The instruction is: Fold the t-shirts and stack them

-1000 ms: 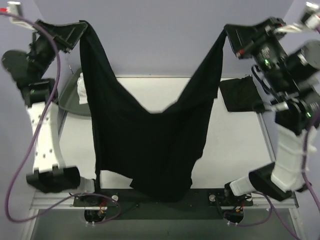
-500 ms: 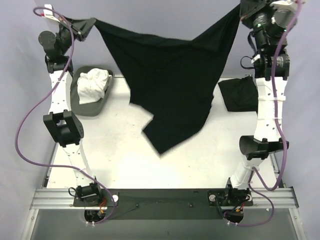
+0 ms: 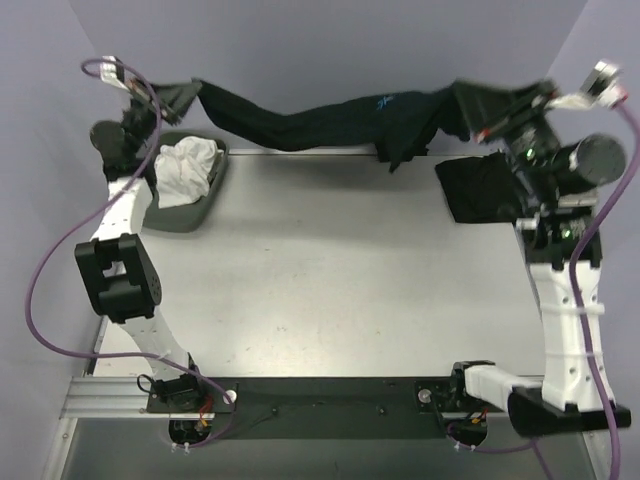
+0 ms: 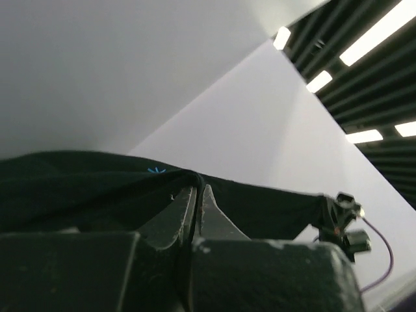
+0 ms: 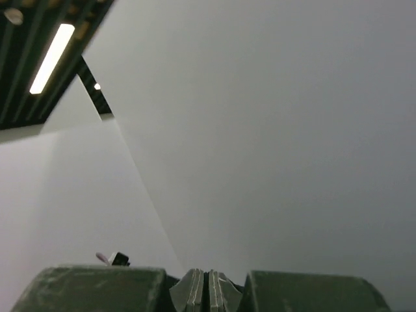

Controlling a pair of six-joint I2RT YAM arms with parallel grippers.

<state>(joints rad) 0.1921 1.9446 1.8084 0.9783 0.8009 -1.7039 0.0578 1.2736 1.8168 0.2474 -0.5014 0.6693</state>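
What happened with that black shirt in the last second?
Both arms swung toward the far edge of the table, so the t-shirt, earlier draped deep, now stretches between the left gripper and right gripper, both clamped on it throughout. The folded shirt and the tray of white cloth stayed put.

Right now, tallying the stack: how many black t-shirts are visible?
2. One stretched t-shirt between the left hand and right hand; one folded t-shirt on the table's right. Others may be hidden.

Tray [image 3: 188, 216]: shallow, grey-green, far-left corner of surface.
White cloth [image 3: 186, 167]: crumpled, lying in tray.
Surface [image 3: 340, 260]: pale, flat.
Ceiling lights [image 4: 380, 29]: bright strips overhead.
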